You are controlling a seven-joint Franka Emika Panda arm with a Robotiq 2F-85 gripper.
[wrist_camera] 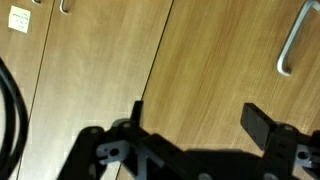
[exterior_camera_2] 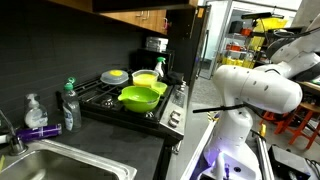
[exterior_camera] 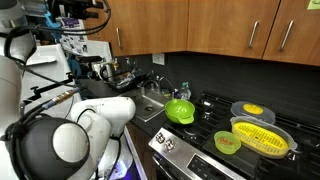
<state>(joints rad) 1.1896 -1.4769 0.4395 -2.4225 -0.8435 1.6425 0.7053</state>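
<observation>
Up near wooden cabinet doors [wrist_camera: 200, 60]: gripper [wrist_camera: 196, 112] spread apart, empty; dark counter [exterior_camera_2: 115, 142], stove [exterior_camera_2: 100, 96] bearing green bowl [exterior_camera_2: 140, 97], seemingly plastic.

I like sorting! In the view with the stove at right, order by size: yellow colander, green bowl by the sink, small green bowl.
1. yellow colander, near the camera.
2. green bowl by the sink.
3. small green bowl.
</observation>
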